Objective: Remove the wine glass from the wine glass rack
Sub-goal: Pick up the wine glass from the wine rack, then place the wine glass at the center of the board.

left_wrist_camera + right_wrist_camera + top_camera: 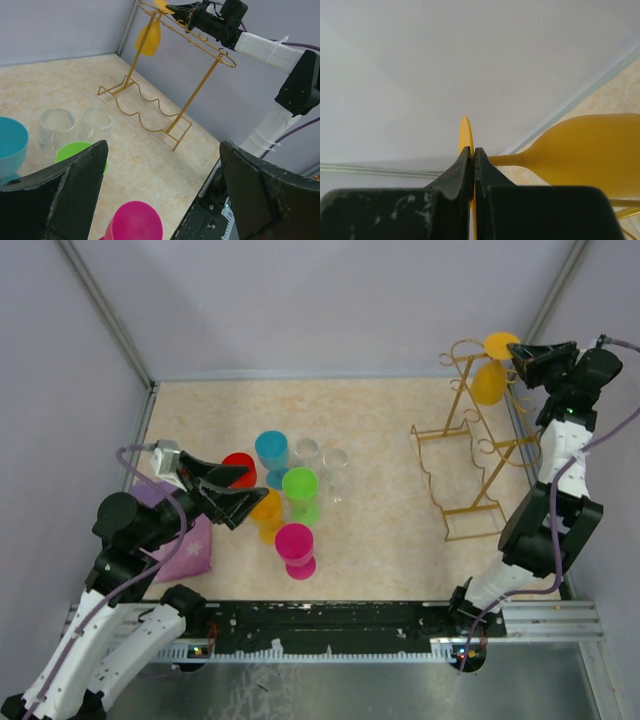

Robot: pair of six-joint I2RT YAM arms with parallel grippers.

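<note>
**Desk lead:** What's closest on your screens?

**Operator:** On the right wrist view it's my right gripper (472,165). Its fingers are pressed together on the thin yellow foot of the wine glass (585,150), which I see edge-on between them. The stem and bowl run off to the right.

**Desk lead:** Where is the glass?

**Operator:** It hangs bowl down from the top rails of the gold wire rack (193,95), at the rack's far end by the back wall. The rack stands on the right side of the desk (380,530).

**Desk lead:** And your other arm?

**Operator:** My left gripper (164,150) is spread wide and holds nothing. It sits over a cluster of cups on the left half of the desk, well apart from the rack. Past its fingers I see a pink cup (135,222), a green cup (75,150), two clear cups (57,125) and a blue cup (10,142). From above, a red cup (243,462) and an orange cup (268,508) sit just beside the fingers. A purple cloth (190,552) lies under that arm.
</note>
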